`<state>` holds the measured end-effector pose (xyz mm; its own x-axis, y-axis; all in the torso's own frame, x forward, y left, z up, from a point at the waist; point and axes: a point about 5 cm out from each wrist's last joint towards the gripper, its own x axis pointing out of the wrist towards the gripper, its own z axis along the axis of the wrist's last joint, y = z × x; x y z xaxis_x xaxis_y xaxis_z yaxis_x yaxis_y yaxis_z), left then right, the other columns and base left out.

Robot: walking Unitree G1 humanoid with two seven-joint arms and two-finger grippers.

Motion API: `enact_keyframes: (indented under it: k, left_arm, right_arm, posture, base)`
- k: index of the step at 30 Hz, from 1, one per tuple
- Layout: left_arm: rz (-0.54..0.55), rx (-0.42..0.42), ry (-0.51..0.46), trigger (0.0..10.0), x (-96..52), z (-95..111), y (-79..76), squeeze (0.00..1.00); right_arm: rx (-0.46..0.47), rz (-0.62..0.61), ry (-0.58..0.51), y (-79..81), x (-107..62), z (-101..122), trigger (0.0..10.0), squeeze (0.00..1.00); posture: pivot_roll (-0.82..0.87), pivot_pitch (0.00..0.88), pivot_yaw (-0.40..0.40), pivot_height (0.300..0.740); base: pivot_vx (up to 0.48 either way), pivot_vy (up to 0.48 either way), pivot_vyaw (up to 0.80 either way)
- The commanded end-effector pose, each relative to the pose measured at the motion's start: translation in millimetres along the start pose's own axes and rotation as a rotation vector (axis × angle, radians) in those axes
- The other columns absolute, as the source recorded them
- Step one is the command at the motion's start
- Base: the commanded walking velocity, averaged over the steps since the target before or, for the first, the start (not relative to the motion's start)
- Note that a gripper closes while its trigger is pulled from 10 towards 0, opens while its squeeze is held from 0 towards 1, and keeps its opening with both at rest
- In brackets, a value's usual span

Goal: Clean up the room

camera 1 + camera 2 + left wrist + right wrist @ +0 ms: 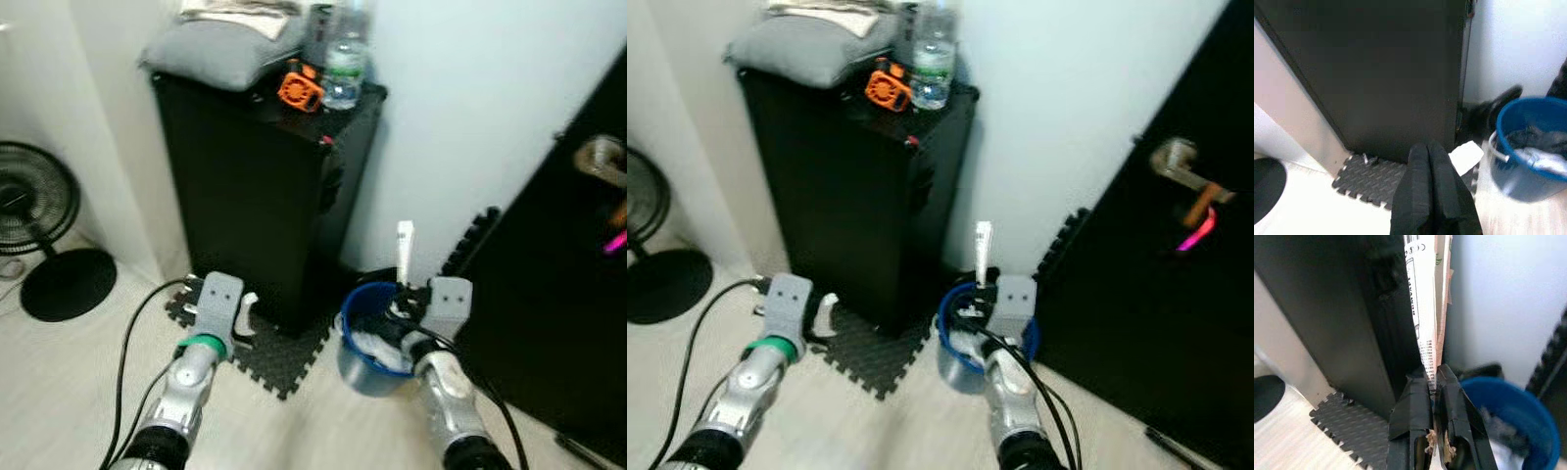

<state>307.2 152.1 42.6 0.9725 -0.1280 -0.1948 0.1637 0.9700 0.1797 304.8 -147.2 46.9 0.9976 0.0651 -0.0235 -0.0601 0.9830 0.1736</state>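
Right now, right gripper (1433,382) pinches flat white wrapper (1426,293) w/ tiny unreadable print, above round blue bucket (355,315); left gripper (1428,156) pressed together, nr ribbed foam mat (1376,180).

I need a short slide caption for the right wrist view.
Right tool shut on a flat wrapper, above the blue bucket.

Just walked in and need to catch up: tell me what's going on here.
The robot is tidying near a tall black cabinet. Its right pincer is shut on a flat printed wrapper, holding it upright over a blue bucket that already has rubbish in it. The left pincer is shut on a white scrap, held low above a dark foam mat.
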Motion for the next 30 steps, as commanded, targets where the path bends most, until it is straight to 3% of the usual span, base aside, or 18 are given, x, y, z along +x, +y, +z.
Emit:
enact_keyframes:
  k: [1, 14, 20, 23, 30]
  left_arm:
    - [-0.013, -0.008, 0.007, 10.0, -0.4, -1.0, -5.0, 0.0]
    - [-0.011, -0.012, 0.018, 10.0, -2.1, -1.9, -4.8, 0.0]
    - [-0.007, -0.01, 0.016, 10.0, -2.1, -1.2, -4.6, 0.0]
    - [-0.007, -0.005, 0.008, 10.0, -2.3, -0.4, -4.2, 0.0]
    - [0.003, 0.006, 0.019, 10.0, -1.4, -0.5, -2.2, 0.0]
  right_arm:
    - [0.007, -0.037, 0.007, -10.7, -2.5, -0.6, 10.0, 0.0]
    - [0.02, -0.046, 0.01, -11.5, -4.4, -0.9, 10.0, 0.0]
    - [0.138, -0.141, -0.001, -22.9, -3.5, 1.5, 10.0, 0.0]
    - [0.152, -0.164, -0.009, -26.1, -3.1, 3.0, 10.0, 0.0]
    - [0.063, -0.146, -0.019, -23.5, -1.5, 6.6, 10.0, 0.0]
  posture:
    - [-0.03, 0.011, 0.027, 0.72]
    - [-0.03, 0.019, 0.028, 0.72]
    - [-0.02, 0.024, 0.028, 0.72]
    - [-0.03, 0.025, 0.029, 0.72]
    - [-0.02, 0.026, 0.029, 0.72]
  base:
    - [0.0, 0.0, -0.77]
    - [0.0, 0.0, -0.78]
    - [0.0, 0.0, -0.78]
    - [0.27, 0.0, -0.78]
    - [0.4, 0.264, -0.35]
